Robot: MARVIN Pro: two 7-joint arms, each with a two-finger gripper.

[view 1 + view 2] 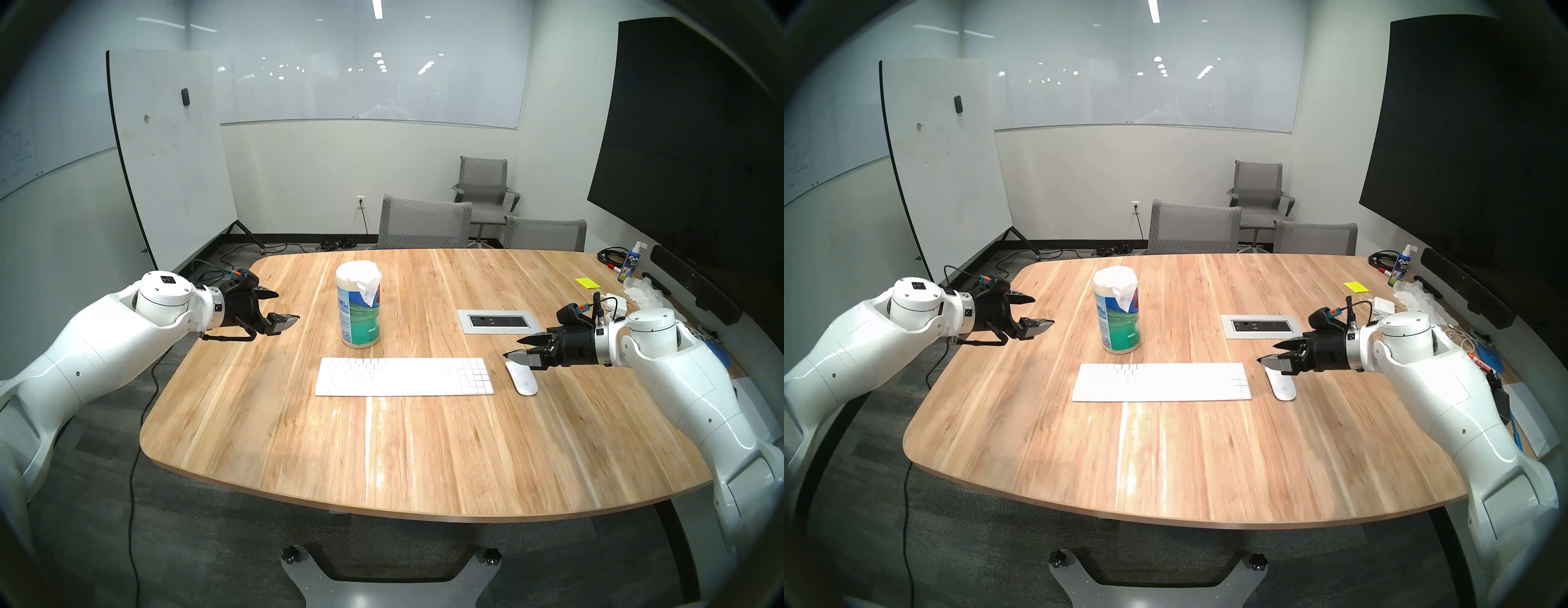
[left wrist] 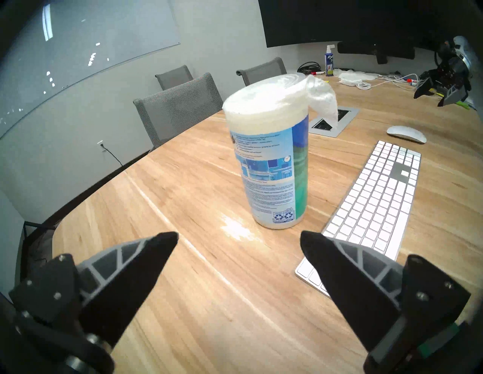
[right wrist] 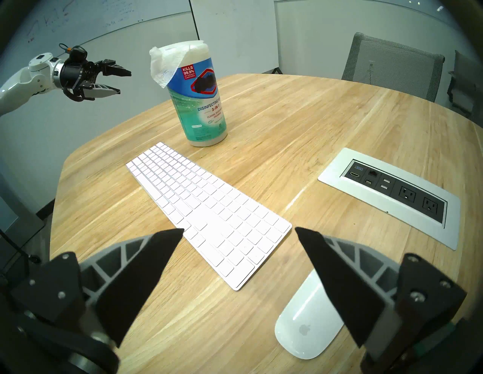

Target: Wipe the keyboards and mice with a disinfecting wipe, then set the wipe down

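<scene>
Wipe canister (image 3: 200, 96): upright on the counter (image 1: 382, 458) behind the keyboard's left end; label reads "KILLS 99.9% OF VIRUSES & BACTERIA", "DISINFECTING", "3-IN-1"; brand name blacked out.
Wipe (image 3: 163, 66): white sheet drooping from the canister's top, held by nothing.
Keyboard (image 1: 405, 376): white, flat, mid-counter; key legends too faint to read.
Mouse (image 3: 309, 330): glossy white, grey apple logo, just right of the keyboard.
Left tool (image 1: 283, 306): jaws apart, empty, above the counter's left edge, apart from the canister.
Right tool (image 1: 514, 348): jaws spread wide, empty, above the mouse's far end.
Spray bottle (image 1: 628, 266): far right, blue "EXPO" label.
</scene>
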